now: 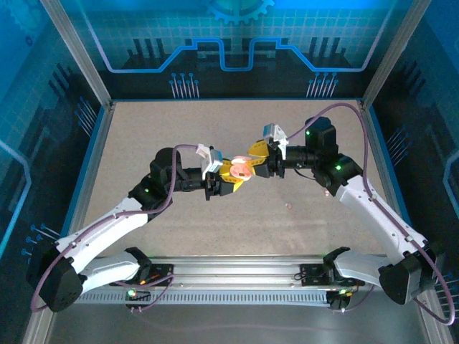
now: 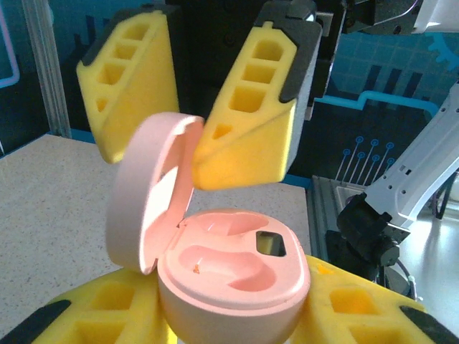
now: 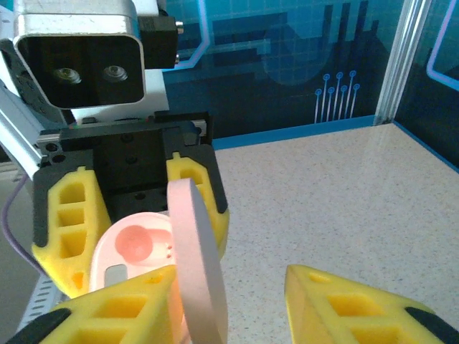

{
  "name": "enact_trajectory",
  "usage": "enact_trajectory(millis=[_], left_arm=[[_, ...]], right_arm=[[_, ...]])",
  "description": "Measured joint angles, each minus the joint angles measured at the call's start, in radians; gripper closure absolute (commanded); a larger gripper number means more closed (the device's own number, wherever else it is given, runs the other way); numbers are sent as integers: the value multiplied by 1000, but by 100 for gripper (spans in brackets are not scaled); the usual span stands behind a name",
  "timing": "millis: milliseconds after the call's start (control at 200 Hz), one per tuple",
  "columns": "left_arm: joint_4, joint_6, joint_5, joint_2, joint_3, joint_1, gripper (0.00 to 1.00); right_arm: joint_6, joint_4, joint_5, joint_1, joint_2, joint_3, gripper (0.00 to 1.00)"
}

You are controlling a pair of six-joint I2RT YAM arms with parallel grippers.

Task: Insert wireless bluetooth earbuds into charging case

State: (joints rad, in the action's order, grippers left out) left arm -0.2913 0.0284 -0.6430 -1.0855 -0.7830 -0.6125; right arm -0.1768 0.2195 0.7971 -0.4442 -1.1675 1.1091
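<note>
We see both arms meeting over the middle of the table (image 1: 179,236). The left tool (image 2: 229,322) is clenched on the pink case (image 2: 237,279), 1 yellow finger pressed to each side of its base, and holds it off the table. The lid (image 2: 154,193) stands hinged open, nearly upright, on the left side of the case in the left wrist view. The 2 wells inside face up. The flat face between them shows a small dark square window, and a tiny orange speck sits in one well.

The right tool (image 3: 228,283) is released. Its 2 fingers are spread apart just behind the lid, and the lid's top edge rises into the gap between them. In the right wrist view the lid lies close against one of those fingers; we cannot tell whether they touch. That view also shows a round pink shape in 1 well, and we cannot tell what it is.

2 tiny pinkish earbuds lie on the table, nearer the arm bases and well apart from both tools.
</note>
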Motion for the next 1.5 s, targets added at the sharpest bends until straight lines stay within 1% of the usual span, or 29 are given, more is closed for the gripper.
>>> enact_trajectory(millis=[135, 200, 320, 420, 550, 775, 861, 1061, 1296, 1501], left_arm=[[-5, -3, -9, 0, 0, 0, 62], [-6, -4, -10, 0, 0, 0, 62], [-7, -7, -9, 0, 0, 0, 60], [-9, -13, -8, 0, 0, 0, 55], [-23, -29, -3, -3, 0, 0, 48], [-56, -52, -2, -30, 0, -1, 43], [-58, -55, -2, -37, 0, -3, 43], [-58, -55, -2, -46, 0, -6, 46], [-66, -56, -2, -47, 0, -7, 44], [-89, -56, -2, -47, 0, -9, 44]], right_arm=[[-37, 24, -20, -28, -14, 26, 64], [-54, 43, -25, -40, -28, 46, 68], [-80, 64, -27, -47, -50, 69, 76], [-92, 76, -27, -48, -50, 71, 84], [-100, 79, -31, -52, -50, 71, 85], [-105, 79, -51, -55, -47, 71, 86], [-105, 79, -59, -58, -45, 71, 86], [-105, 77, -65, -60, -40, 71, 85], [-106, 76, -69, -61, -40, 71, 85], [-114, 76, -77, -61, -39, 69, 84]])
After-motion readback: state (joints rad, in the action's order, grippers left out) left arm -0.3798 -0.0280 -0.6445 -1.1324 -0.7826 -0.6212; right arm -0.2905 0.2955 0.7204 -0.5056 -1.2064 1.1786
